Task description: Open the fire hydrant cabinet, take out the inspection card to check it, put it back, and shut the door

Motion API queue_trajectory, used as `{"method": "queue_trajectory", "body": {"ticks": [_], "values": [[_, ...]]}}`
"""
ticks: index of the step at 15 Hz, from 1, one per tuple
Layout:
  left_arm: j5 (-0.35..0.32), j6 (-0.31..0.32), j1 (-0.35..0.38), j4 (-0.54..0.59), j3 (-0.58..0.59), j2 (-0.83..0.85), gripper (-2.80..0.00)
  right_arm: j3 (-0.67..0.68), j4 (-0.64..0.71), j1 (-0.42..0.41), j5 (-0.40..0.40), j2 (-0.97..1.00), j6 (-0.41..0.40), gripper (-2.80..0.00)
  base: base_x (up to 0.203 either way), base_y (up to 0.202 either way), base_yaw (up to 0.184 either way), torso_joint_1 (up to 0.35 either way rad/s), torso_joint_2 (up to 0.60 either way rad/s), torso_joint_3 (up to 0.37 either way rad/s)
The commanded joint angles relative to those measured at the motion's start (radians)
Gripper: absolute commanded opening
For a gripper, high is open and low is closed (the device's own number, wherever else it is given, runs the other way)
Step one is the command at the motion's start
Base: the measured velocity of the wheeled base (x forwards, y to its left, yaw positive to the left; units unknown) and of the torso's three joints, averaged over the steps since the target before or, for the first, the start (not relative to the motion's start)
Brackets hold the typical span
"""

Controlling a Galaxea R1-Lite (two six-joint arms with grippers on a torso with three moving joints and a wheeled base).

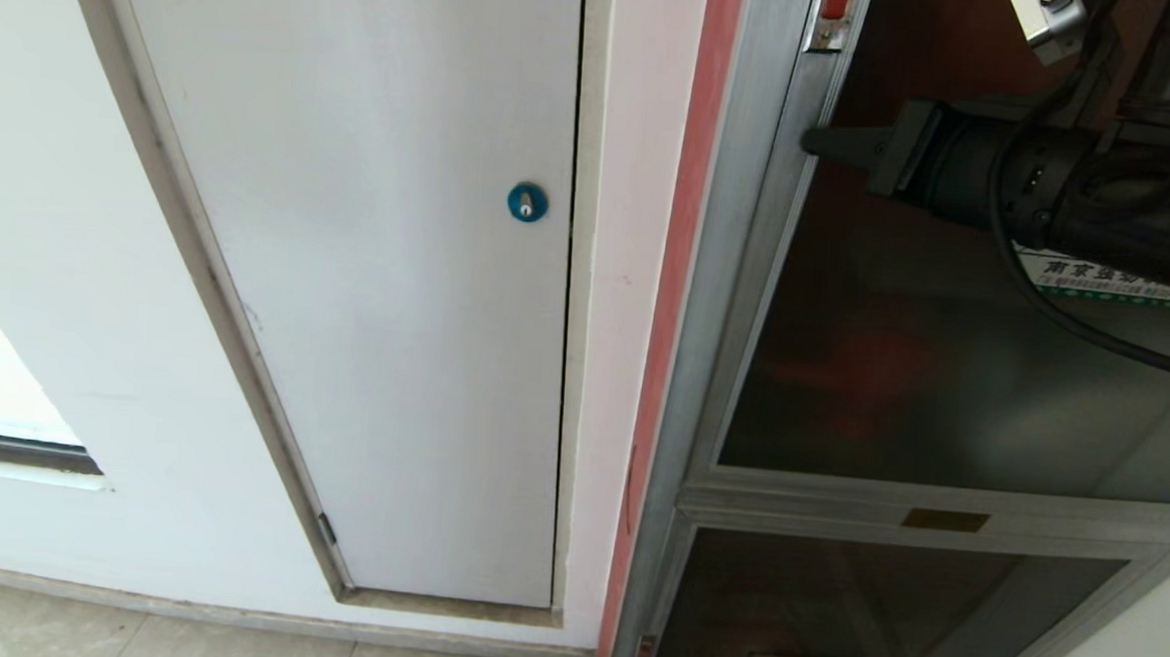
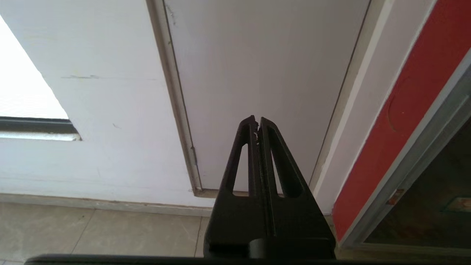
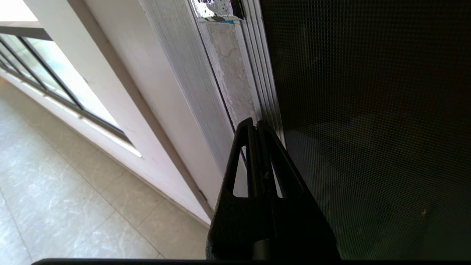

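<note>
The fire hydrant cabinet stands at the right, its silver frame beside a red strip on the wall. Its dark glass door is closed, with a red latch at the top of the frame. My right gripper is shut and empty, its tip against the door's frame edge just below the latch; in the right wrist view the shut gripper points at the seam between frame and glass. My left gripper is shut, parked low facing the white panel. The inspection card is partly hidden.
A plain white panel with a blue round lock fills the left wall. A lower glass panel sits under the door. Tiled floor runs along the wall's foot, and a window lies further along.
</note>
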Motion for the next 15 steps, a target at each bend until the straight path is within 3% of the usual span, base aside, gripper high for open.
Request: {"method": "queue_trajectory", "body": {"ticks": [1,15], "values": [[0.001,0.0,0.002,-0.001,0.02,0.001,-2.8,0.001,-0.003,-0.001,0.008,-0.002,0.001,-2.8,0.0,0.0,0.0,0.0,0.0,0.0],[0.001,0.0,0.002,-0.001,0.02,0.001,-2.8,0.087,0.005,0.068,0.035,-0.17,0.012,-2.8,0.0,0.0,0.0,0.0,0.0,0.0]]}}
